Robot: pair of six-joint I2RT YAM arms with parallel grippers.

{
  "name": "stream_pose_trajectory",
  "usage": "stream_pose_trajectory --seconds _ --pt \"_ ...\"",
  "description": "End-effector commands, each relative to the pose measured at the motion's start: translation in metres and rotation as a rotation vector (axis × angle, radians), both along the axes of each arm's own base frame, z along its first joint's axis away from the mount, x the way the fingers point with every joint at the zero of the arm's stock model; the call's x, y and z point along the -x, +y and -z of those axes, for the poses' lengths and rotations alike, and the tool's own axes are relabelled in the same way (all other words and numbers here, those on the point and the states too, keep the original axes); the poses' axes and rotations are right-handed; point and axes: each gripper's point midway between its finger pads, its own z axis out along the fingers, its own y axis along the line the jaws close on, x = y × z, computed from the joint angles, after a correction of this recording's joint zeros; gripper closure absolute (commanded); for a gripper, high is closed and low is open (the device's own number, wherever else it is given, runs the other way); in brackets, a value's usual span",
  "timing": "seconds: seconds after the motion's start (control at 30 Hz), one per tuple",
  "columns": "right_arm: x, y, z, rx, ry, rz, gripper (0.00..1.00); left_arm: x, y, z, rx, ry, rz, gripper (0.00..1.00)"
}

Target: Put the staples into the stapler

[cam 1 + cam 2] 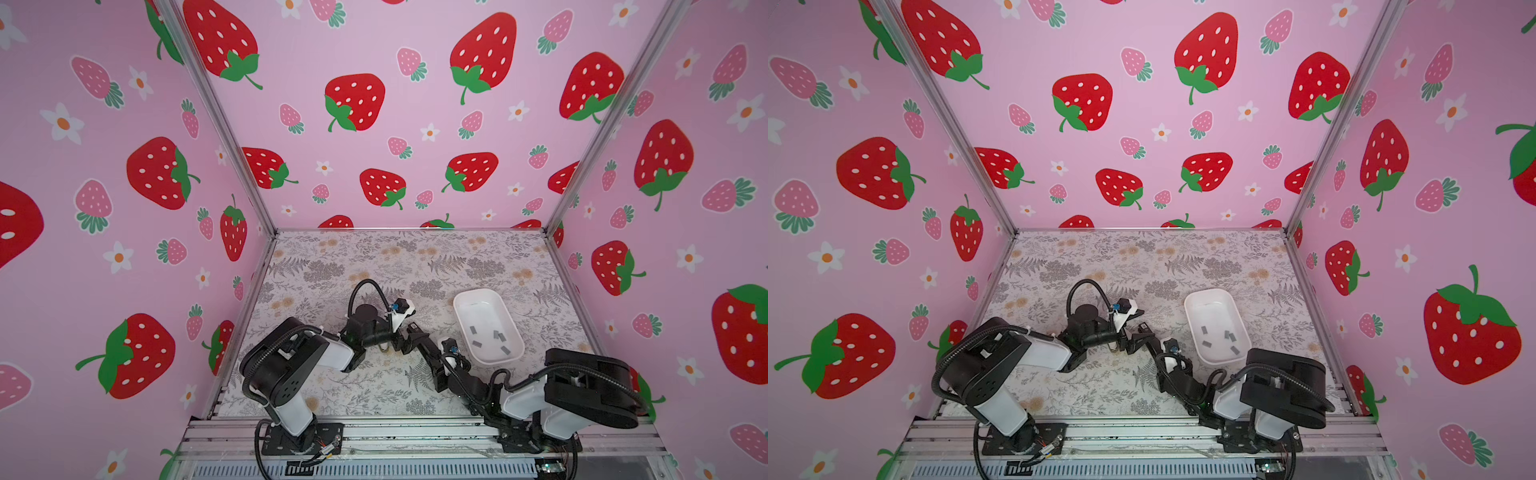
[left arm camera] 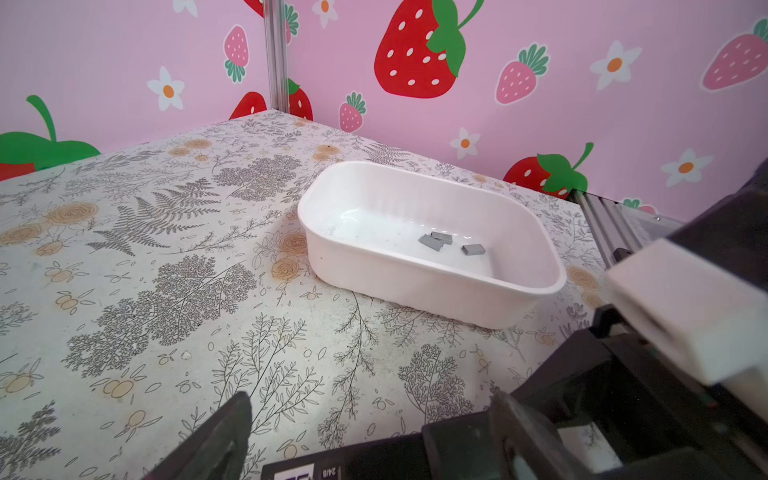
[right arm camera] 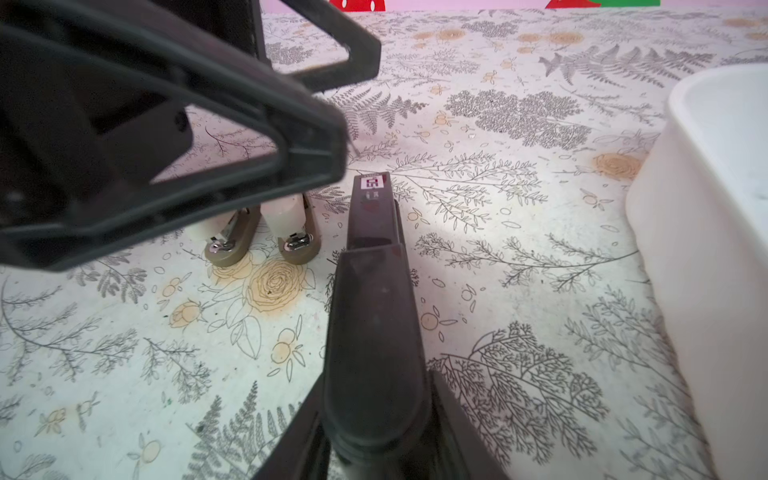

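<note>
White plastic tray (image 2: 415, 297), at about 3 o'clock from the middle of the floral surface (image 2: 166, 291), is where the staples (image 2: 435, 241) are. I count 5 loose grey strips on its floor in both top views, none picked up. So imo the actual loading hasn't started.

The action is dead centre. The right end effector (image 3: 380, 371) has its fingers set narrow, one on each side of the near end of a dark stapler (image 3: 372, 291). The stapler sticks out toward roughly 11 o'clock and has a little white label on its far tip. Can't tell if the fingers are squeezing it or just flanking it. The left end effector (image 2: 371, 399) is spread wide right at that labelled tip, with nothing clamped. 2 small tan staplers (image 3: 297, 245) sit close by, around 8 o'clock from the tip.

My read: this is the get-the-stapler-ready step, positioning or opening it. I don't see an open staple channel. So I'd guess the body needs holding and the top flipping, then a reach to 3 o'clock for a strip. Those strips are thin and lie flat on a slick floor, so it'll probably take a low, narrow pinch.
</note>
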Motion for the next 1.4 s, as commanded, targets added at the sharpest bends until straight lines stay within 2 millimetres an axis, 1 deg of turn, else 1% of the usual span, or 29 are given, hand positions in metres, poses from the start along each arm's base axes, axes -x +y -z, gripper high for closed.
stream_pose_trajectory --seconds 0.0,0.07,0.1,0.13,0.33,0.47,0.73,1.07,1.37 --pt "0.004 -0.005 -0.009 -0.005 -0.018 0.015 0.6 -0.013 -0.004 -0.004 -0.01 -0.009 -0.02 0.15" --pt "0.004 -0.006 -0.017 -0.013 -0.03 0.018 0.59 -0.014 -0.004 -0.002 -0.013 -0.004 -0.022 0.18" --pt "0.013 -0.001 -0.022 -0.021 -0.034 -0.014 0.59 -0.013 -0.005 -0.001 -0.013 -0.004 -0.02 0.19" --pt "0.014 0.0 -0.026 -0.029 -0.037 -0.02 0.6 -0.013 -0.005 -0.001 -0.013 -0.003 -0.018 0.2" --pt "0.012 -0.002 -0.052 -0.07 -0.062 -0.007 0.65 -0.015 -0.006 0.004 -0.032 0.008 -0.018 0.25" --pt "0.01 -0.001 -0.057 -0.065 -0.062 0.01 0.68 -0.016 -0.006 0.007 -0.039 0.011 -0.02 0.33" --pt "0.006 0.012 -0.051 -0.026 -0.057 0.032 0.73 -0.016 -0.006 0.01 -0.048 0.013 -0.02 0.45" --pt "-0.001 0.016 -0.035 0.027 -0.037 0.062 0.77 -0.017 -0.007 0.016 -0.064 0.023 -0.013 0.51" --pt "0.0 0.018 -0.014 0.059 0.006 0.058 0.8 -0.019 -0.007 0.021 -0.082 0.035 -0.016 0.53"
